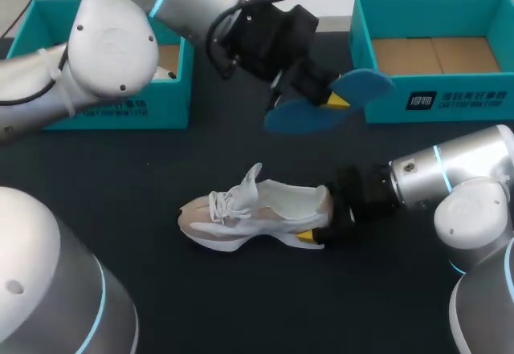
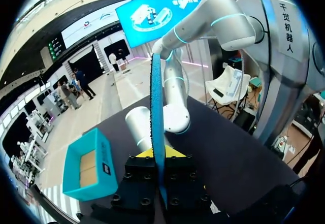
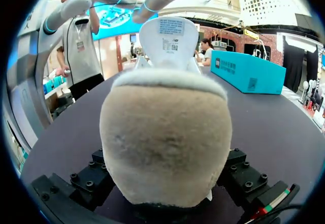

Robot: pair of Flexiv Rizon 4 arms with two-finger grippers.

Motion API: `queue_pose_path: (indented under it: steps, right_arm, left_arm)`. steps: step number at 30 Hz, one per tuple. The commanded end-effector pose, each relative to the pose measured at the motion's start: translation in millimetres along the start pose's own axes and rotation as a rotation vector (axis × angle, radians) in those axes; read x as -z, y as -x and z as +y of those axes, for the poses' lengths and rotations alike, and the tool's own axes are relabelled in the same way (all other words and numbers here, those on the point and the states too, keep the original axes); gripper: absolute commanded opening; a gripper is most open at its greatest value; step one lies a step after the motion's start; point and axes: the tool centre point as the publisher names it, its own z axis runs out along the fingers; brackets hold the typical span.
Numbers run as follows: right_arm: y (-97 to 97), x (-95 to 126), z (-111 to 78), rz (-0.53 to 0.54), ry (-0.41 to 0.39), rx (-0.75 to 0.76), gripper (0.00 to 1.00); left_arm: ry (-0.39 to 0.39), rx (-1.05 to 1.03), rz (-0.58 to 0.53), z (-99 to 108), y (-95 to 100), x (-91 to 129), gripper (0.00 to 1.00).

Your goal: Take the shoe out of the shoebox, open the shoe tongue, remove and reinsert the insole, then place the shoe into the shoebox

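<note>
**Head view.** L arm: left gripper [image 1: 333, 95] clenched on the blue insole [image 1: 363, 83], held in the air above the table [image 1: 161, 290], btw. left shoebox [image 1: 120, 109] and right shoebox [image 1: 450, 101], both teal and open-topped. In the left wrist view the insole stands edge-on btw. the fingers. R arm: right gripper [image 1: 320, 225] grasps the shoe [image 1: 257, 209] at the heel; one yellow tip shows at the heel's near side. Shoe rests on its sole mid-table, toe twd. the L arm's side, tongue raised, outside both boxes.
</note>
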Motion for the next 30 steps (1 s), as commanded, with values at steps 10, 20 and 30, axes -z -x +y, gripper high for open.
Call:
queue_pose_path:
  steps: [10, 20, 30]
  right_arm:
    - [0.2, -2, -2.0, -0.002, -0.004, -0.001, 0.00]
    - [0.2, -2, -2.0, -0.002, -0.004, -0.001, 0.00]
    - [0.2, -2, -2.0, -0.002, -0.004, -0.001, 0.00]
  left_arm:
    - [-0.102, -0.005, -0.006, 7, -11.4, 13, 0.00]
    - [-0.139, 0.089, -0.064, 2, -25.0, 42, 0.00]
    - [-0.392, 0.335, -0.085, -38, -30.4, 73, 0.00]
